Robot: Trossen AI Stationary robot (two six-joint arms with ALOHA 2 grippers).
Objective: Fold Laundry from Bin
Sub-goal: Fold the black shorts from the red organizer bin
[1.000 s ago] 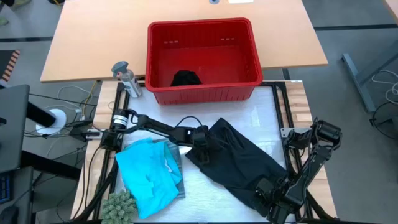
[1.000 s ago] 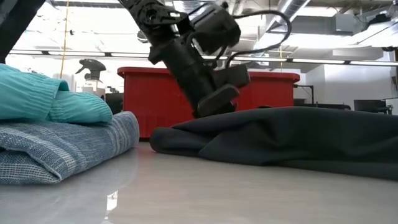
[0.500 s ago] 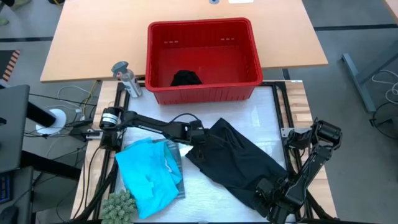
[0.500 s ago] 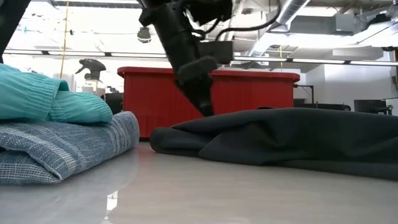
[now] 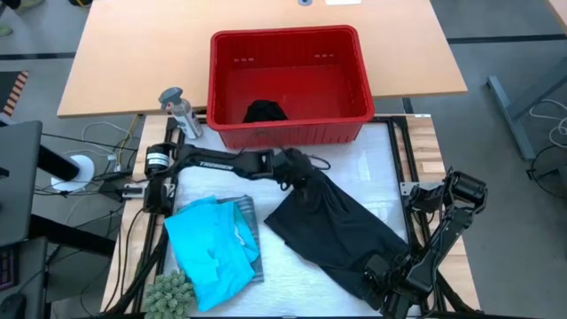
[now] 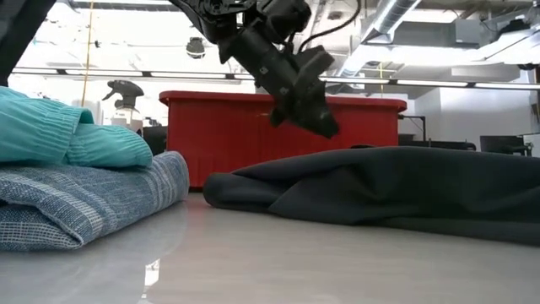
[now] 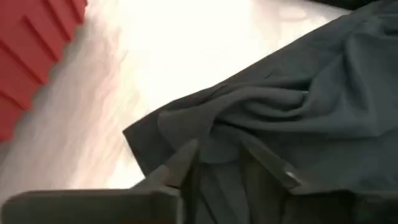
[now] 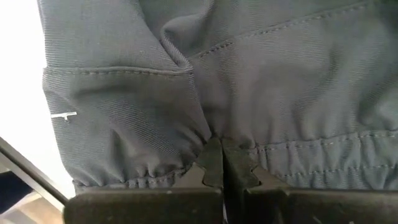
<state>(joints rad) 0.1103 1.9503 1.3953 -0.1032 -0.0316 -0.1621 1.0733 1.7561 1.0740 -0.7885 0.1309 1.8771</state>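
A black garment lies spread diagonally across the centre and lower right of the high view, on the pale table. The left gripper is at its upper corner, fingers spread apart over the cloth. The right gripper, at the lower right, is pinched together on the garment's hem. The red bin, upper centre, holds another black piece. A folded turquoise garment rests on a striped one at the lower left.

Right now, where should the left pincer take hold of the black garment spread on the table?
Probably the bunched corner of the black garment nearest the bin: its raised folds give an edge. Come from above, where the left pincer hangs open.
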